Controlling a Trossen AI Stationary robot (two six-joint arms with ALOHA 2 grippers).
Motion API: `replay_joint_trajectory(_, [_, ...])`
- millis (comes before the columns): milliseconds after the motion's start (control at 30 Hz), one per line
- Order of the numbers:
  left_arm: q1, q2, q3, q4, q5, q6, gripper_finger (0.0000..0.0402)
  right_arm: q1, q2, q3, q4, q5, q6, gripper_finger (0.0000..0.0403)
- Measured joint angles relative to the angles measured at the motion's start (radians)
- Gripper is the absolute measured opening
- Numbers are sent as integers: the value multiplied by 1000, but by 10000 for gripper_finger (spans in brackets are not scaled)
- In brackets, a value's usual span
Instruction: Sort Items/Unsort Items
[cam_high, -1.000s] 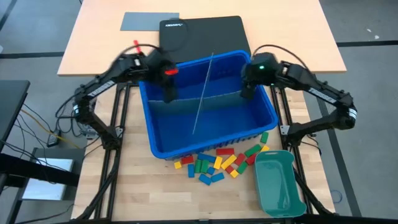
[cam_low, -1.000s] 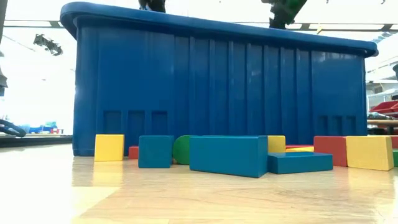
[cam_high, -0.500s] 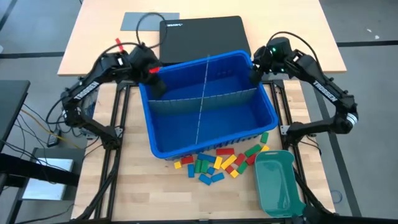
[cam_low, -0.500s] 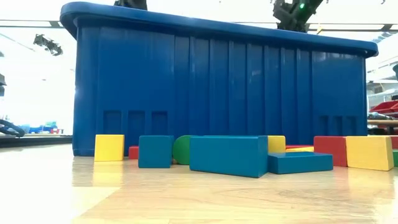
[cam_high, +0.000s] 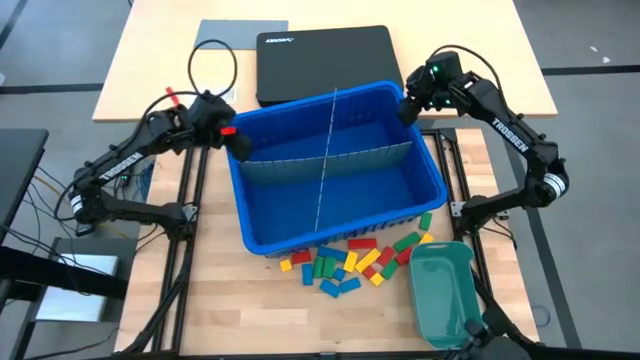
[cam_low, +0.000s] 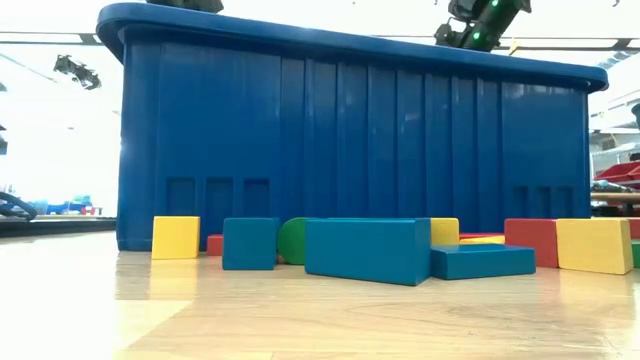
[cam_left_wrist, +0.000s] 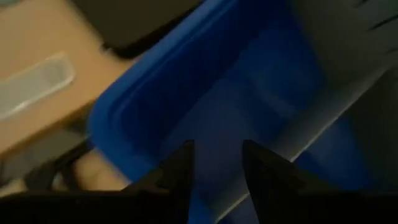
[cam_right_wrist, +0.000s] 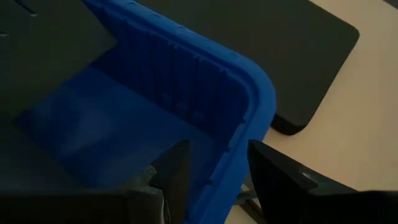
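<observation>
Even overhead light fell across the table (cam_high: 150, 300). Both wrist views were dim and blurred. Window glare washed out the low view's background.

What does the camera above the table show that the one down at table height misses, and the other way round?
Only the high view shows the grey divider sheets inside, the teal-green oblong plastic tray, the flat black case and both arms whole. Only the low view shows the bright room behind the table. Both show the big blue plastic bin and the small coloured toy blocks lying outside it on the wooden table.
</observation>
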Motion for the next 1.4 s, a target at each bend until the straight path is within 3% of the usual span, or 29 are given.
replay_joint_trajectory(300, [27, 39, -1, -188, -77, -107, 225, -21, 70, 0, 26, -1, 0, 209])
replay_joint_trajectory(500, [34, 61, -5, -223, -62, -114, 265, -49, 95, 0, 22, -6, 2, 233])
replay_joint_trajectory(833, [38, 53, -180, -49, -20, -88, 266, -147, 111, 0, -5, -128, 90, 235])
replay_joint_trajectory(1100, [38, 54, -215, 86, -11, -32, 265, -163, 198, 0, -54, -157, 90, 232])
replay_joint_trajectory(1200, [40, 54, -216, 118, 0, -12, 256, -168, 218, 0, -59, -214, 94, 220])
replay_joint_trajectory(1400, [81, 56, -217, 202, -3, 23, 228, -169, 225, -3, -21, -176, 145, 165])
